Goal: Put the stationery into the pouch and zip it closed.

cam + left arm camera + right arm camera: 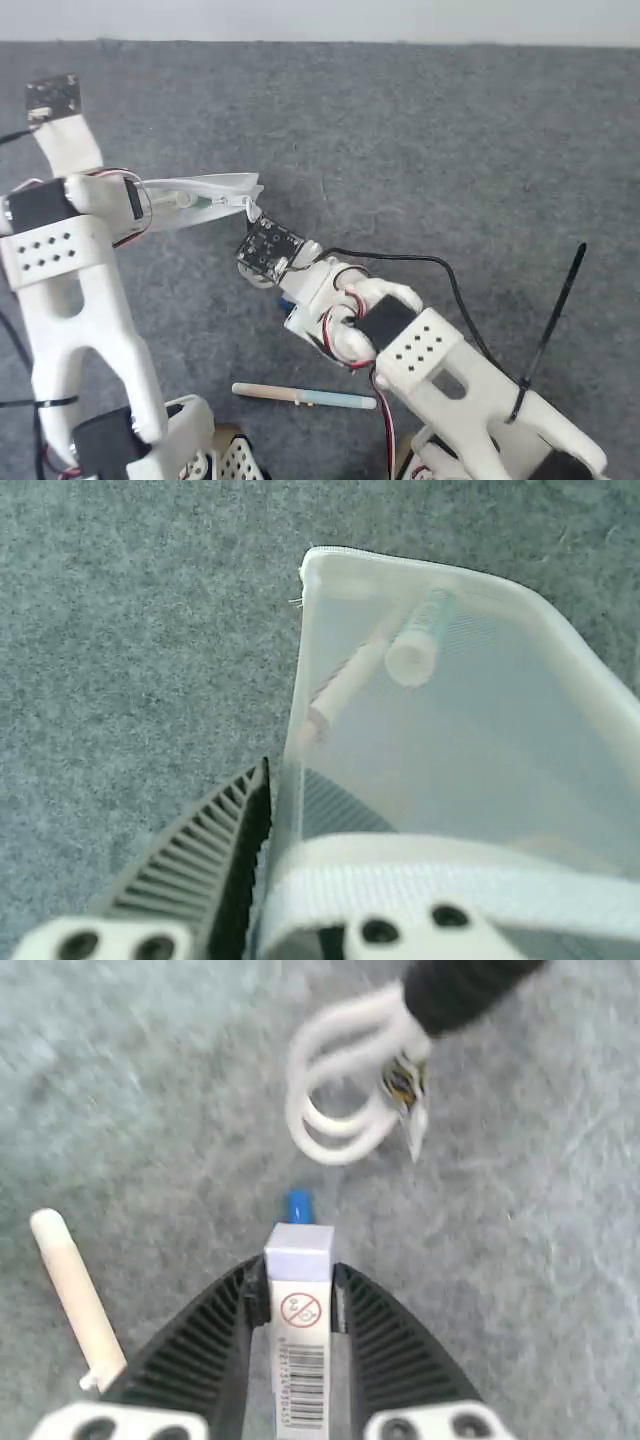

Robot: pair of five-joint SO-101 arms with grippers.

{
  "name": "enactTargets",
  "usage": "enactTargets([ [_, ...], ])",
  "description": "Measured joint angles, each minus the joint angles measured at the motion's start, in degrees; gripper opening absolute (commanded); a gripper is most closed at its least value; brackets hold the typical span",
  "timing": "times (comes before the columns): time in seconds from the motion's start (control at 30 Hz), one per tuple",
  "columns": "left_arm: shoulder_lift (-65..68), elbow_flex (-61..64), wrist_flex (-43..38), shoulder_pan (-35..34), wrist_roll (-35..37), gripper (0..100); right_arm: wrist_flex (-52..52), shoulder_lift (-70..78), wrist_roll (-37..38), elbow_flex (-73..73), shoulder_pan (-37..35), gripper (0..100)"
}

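High view: the left end effector (160, 203), at centre left, holds the pouch (215, 190), which stretches rightward toward the middle of the frame above the grey surface (450, 150). Just below the pouch's right end is the right end effector (272, 285), largely under its camera board (270, 248). A pen (305, 396) lies on the surface at lower centre, well apart from the pouch.

Left wrist view: at lower centre the end effector (275, 870) is pinching the pouch's (450, 750) edge. Two pens (410, 645) lie inside, toward the top.

Right wrist view: the end effector (298, 1305) pinches a white stick (298, 1290), whose blue tip points toward mid-frame. The pen (75, 1295) lies at lower left and a cable loop (340, 1120) hangs at the top.

The pouch hangs from a thin pinch on one edge, so a stick pushed against its rim rather than through the mouth could probably tug the fabric free or fold the opening shut. How wide the mouth gapes cannot be told. The flat pen may roll when grasped.
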Motion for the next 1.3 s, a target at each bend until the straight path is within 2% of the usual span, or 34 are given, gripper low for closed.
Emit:
enactTargets([
  [0.43,0.0,0.0,0.0,0.0,0.0,1,-14.3,-7.8,-0.6,6.6,-4.0,0.6],
  [0.6,0.0,0.0,0.0,0.0,0.0,1,-16.5,-11.6,-6.3,6.8,-4.0,0.6],
  [0.83,0.0,0.0,0.0,0.1,0.0,1,-19.1,-14.0,-7.9,6.8,-4.0,0.6],
  [1.1,0.0,0.0,0.0,3.3,0.0,1,-19.5,-14.0,-14.2,6.8,-8.2,0.6],
  [1.3,0.0,0.0,0.0,3.3,0.0,1,-23.1,-14.0,-17.8,6.8,-8.4,0.6],
])
